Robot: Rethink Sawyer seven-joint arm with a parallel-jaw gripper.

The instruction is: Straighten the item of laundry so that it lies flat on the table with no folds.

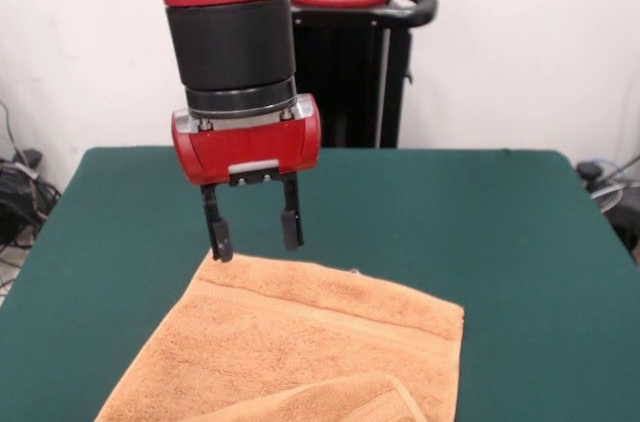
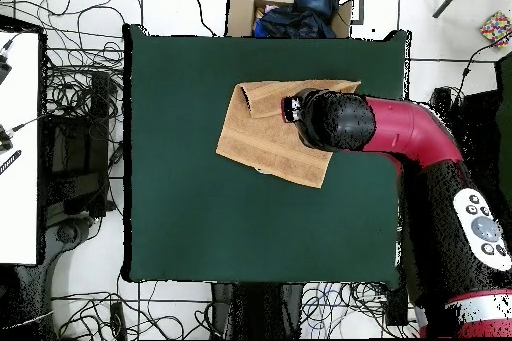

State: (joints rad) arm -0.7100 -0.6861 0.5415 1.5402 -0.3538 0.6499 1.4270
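Observation:
The orange-tan towel [image 1: 300,347] lies on the green table [image 1: 520,242] at the front of the front view, mostly spread, with its near corner folded back over itself [image 1: 340,400]. In the overhead view the towel [image 2: 262,137] sits near the table's far edge with the fold at its top. My gripper [image 1: 255,239] hangs open high above the middle of the towel; the left fingertip [image 1: 222,247] only lines up with the far-left corner in the front view. In the overhead view the arm [image 2: 345,122] hides the gripper and part of the towel.
The robot's pedestal [image 1: 350,52] stands behind the table. A cardboard box with dark cloth [image 2: 295,7] sits beyond the table's far edge in the overhead view. Cables [image 2: 80,107] lie on the floor, and a white desk [image 2: 18,147] stands at the left.

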